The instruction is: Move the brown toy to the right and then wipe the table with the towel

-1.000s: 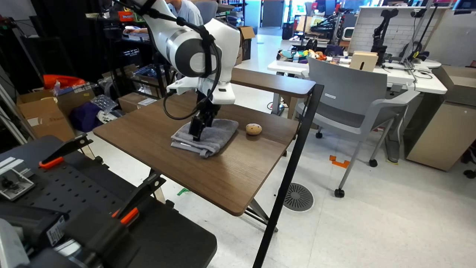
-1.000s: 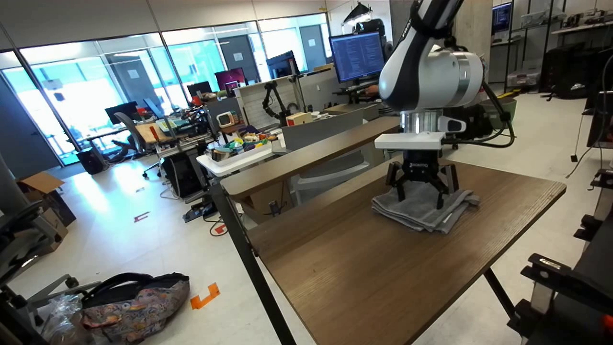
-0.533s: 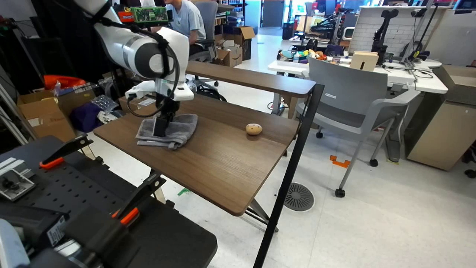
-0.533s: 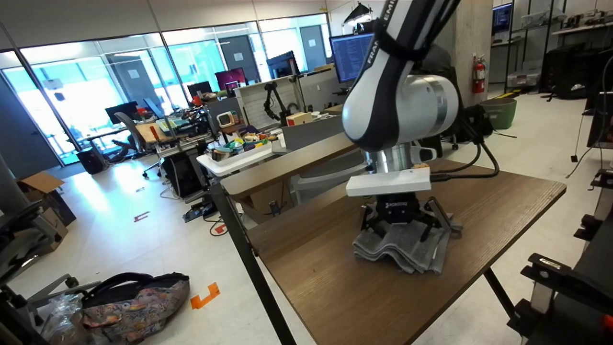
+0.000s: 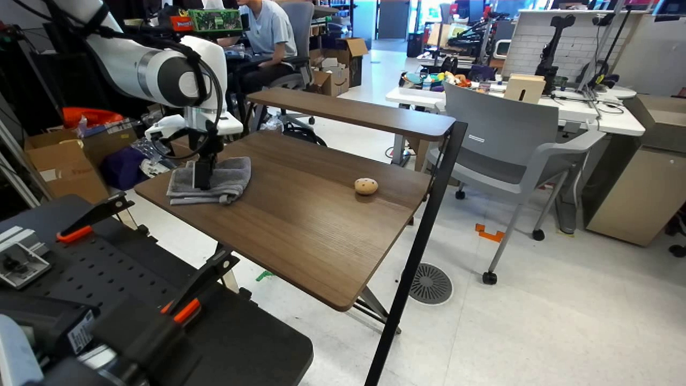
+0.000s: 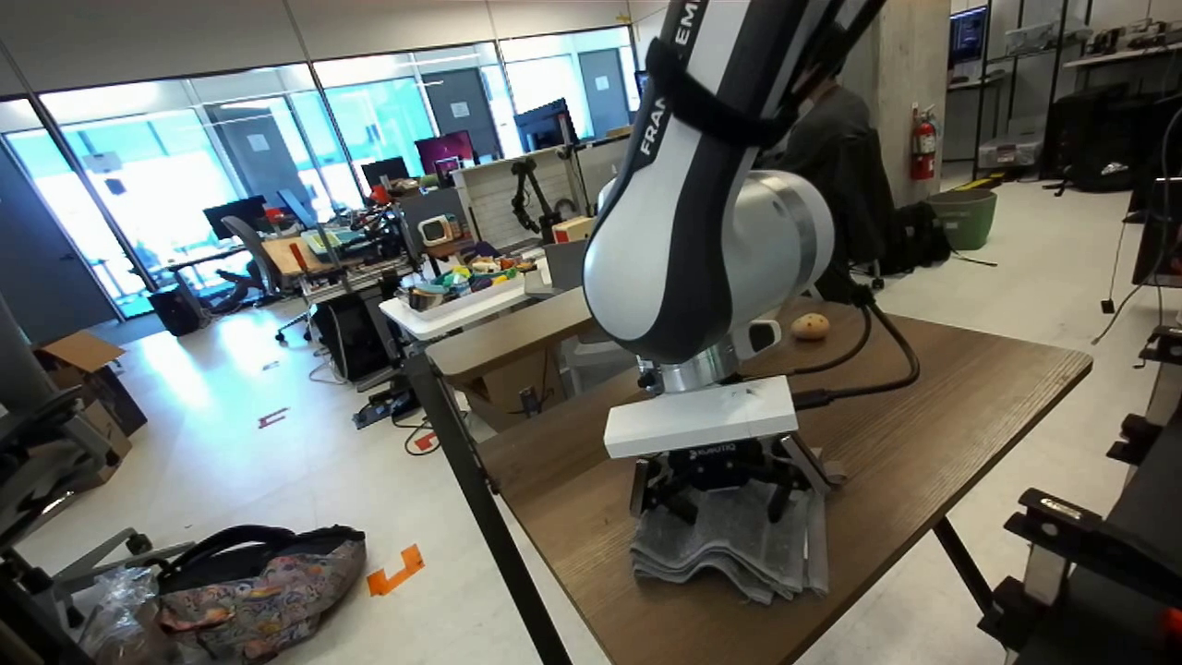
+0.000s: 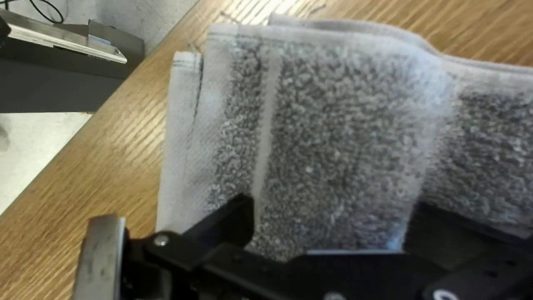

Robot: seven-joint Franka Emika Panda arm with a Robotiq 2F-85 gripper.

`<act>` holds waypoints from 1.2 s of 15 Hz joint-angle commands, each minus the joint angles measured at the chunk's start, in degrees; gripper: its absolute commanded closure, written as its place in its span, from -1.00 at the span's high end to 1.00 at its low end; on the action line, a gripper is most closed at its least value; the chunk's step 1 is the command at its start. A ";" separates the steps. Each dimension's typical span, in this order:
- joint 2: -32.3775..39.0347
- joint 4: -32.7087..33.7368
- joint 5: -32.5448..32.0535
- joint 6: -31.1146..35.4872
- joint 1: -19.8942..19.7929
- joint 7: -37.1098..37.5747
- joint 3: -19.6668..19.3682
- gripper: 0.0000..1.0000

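The brown toy [image 5: 366, 186] [image 6: 810, 326], a speckled tan lump, rests by itself on the brown table [image 5: 311, 230] [image 6: 933, 416]. Well apart from it, near the opposite end, lies the folded grey towel [image 5: 233, 177] [image 6: 720, 545]. My gripper [image 5: 202, 185] [image 6: 732, 510] presses down onto the towel from above, jaws spread wide. In the wrist view the towel [image 7: 341, 125] fills the gap and humps slightly between the fingers [image 7: 237, 216]; the gripper [image 7: 331, 208] does not pinch it. The tips sink against the cloth, so their very ends are hard to see.
A raised shelf [image 5: 348, 110] runs along one long side of the table, with a slanted black leg [image 5: 415, 252] at its end. A dark cart [image 5: 241, 327] with clamps stands close by. A grey chair [image 5: 498, 139] and a seated person [image 5: 268, 37] are beyond.
The gripper and the towel under it have slid together across the table, away from the toy. The toy has stayed put and now shows in both exterior views.
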 commanded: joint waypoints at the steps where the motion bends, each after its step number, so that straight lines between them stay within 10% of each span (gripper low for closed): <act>1: 1.55 -0.07 -2.12 -0.19 -0.04 0.74 -2.40 1.00; 18: 3.33 0.82 -3.37 -4.73 -13.45 10.82 -18.33 1.00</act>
